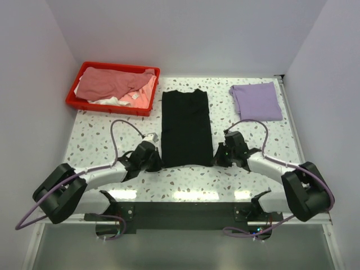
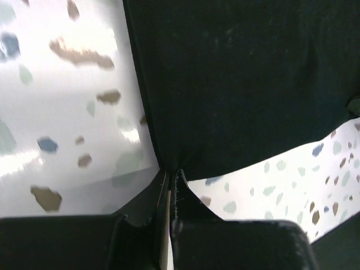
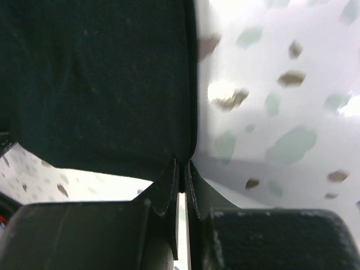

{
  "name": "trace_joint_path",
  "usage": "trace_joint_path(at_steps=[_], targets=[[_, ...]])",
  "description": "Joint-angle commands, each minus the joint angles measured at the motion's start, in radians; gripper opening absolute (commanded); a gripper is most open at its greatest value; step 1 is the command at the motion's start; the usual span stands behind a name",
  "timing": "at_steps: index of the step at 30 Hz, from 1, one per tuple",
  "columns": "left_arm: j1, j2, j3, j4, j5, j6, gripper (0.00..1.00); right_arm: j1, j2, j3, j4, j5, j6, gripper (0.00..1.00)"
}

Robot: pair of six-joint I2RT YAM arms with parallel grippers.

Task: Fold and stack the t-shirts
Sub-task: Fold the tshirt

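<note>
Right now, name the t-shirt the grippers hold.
The black t-shirt: left gripper and right gripper pinch its near corners. The purple t-shirt lies folded apart; the pink one is in the bin.

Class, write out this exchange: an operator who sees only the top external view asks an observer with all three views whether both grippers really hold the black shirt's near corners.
Operator: From above, the left gripper hides its fingertips. Has it got cloth?
Observer: Yes. In the left wrist view the left gripper is shut on a near corner of the black shirt.
Operator: And the right one?
Observer: The right wrist view shows the right gripper pinched shut on the other near corner, with cloth drawn into a point between its fingers.
</note>
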Motion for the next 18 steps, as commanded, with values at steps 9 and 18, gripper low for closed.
trace_joint_path(at_steps=[9,18], targets=[[-0.162,-0.396,-0.201,-0.375,-0.051,-0.224,0.00,0.146,-0.327,-0.196,-0.347,-0.001,0.105,0.00],[-0.171,-0.531,-0.113,-0.374,-0.054,-0.182,0.00,0.164,-0.487,-0.074,-0.517,0.003,0.073,0.00]])
